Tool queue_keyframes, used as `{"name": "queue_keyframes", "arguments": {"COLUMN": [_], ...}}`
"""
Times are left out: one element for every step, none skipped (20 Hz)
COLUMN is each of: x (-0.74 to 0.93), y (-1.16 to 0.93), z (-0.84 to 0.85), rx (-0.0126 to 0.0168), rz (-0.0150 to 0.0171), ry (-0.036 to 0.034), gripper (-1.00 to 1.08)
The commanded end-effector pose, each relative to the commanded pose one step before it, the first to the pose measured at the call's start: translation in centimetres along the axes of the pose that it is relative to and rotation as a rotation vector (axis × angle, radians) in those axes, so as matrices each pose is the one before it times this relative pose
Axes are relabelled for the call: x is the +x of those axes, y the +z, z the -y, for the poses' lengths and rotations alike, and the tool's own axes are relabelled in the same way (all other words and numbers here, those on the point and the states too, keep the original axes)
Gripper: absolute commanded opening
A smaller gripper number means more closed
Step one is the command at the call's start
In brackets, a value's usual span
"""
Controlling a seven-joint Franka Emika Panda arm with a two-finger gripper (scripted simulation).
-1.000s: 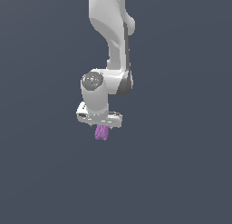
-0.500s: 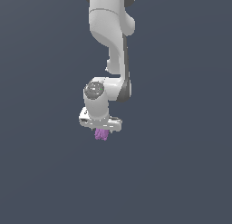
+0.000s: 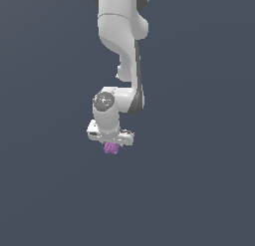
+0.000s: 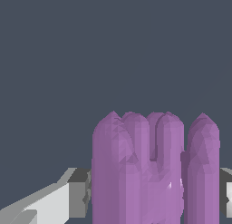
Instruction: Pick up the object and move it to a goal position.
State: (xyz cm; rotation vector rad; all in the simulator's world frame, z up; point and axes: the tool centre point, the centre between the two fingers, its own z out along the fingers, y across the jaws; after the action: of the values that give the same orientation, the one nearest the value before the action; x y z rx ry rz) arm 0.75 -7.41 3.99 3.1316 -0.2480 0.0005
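The object [image 3: 111, 148] is a small pale purple lump with lengthwise lobes, lying just below the white hand of my arm in the exterior view. My gripper [image 3: 111, 146] is shut on it, and it still rests on the dark grey ground. In the wrist view the object [image 4: 154, 168] fills the lower middle as several upright rounded ridges. A grey and white finger [image 4: 68, 196] presses one side, and the edge of the other finger [image 4: 226, 182] shows at the opposite side. My gripper [image 4: 154, 196] holds it between them.
Only a flat dark grey ground [image 3: 199, 190] surrounds the arm in both views. No other object, container or marker shows.
The arm has lowered a little, down to the purple object. The grip is new.
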Motion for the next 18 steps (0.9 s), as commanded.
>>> {"name": "queue_keyframes", "arguments": {"x": [-0.009,0.000,0.000,0.000,0.011,0.006,0.019,0.032,0.045,0.057,0.070,0.082,0.095,0.107,0.118,0.130,0.142,0.153], "y": [0.084,0.000,0.000,0.000,-0.076,-0.034,-0.102,-0.170,-0.237,-0.303,-0.368,-0.433,-0.496,-0.557,-0.617,-0.676,-0.734,-0.789], "z": [0.005,0.000,0.000,0.000,-0.015,-0.001,-0.002,-0.004,-0.006,-0.007,-0.009,-0.010,-0.012,-0.013,-0.015,-0.016,-0.018,-0.019], "rx": [-0.00008,0.00000,0.00000,0.00000,0.00022,0.00000,0.00000,0.00000,0.00000,0.00000,0.00000,0.00000,0.00000,0.00000,0.00000,0.00000,0.00000,0.00000], "rz": [0.00051,0.00000,0.00000,0.00000,-0.00056,0.00000,0.00000,0.00000,0.00000,0.00000,0.00000,0.00000,0.00000,0.00000,0.00000,0.00000,0.00000,0.00000], "ry": [-0.00009,0.00000,0.00000,0.00000,0.00034,0.00000,0.00000,0.00000,0.00000,0.00000,0.00000,0.00000,0.00000,0.00000,0.00000,0.00000,0.00000,0.00000], "gripper": [-1.00,-1.00,-1.00,-1.00,-1.00,-1.00,-1.00,-1.00,-1.00,-1.00,-1.00,-1.00,-1.00,-1.00,-1.00,-1.00,-1.00,-1.00]}}
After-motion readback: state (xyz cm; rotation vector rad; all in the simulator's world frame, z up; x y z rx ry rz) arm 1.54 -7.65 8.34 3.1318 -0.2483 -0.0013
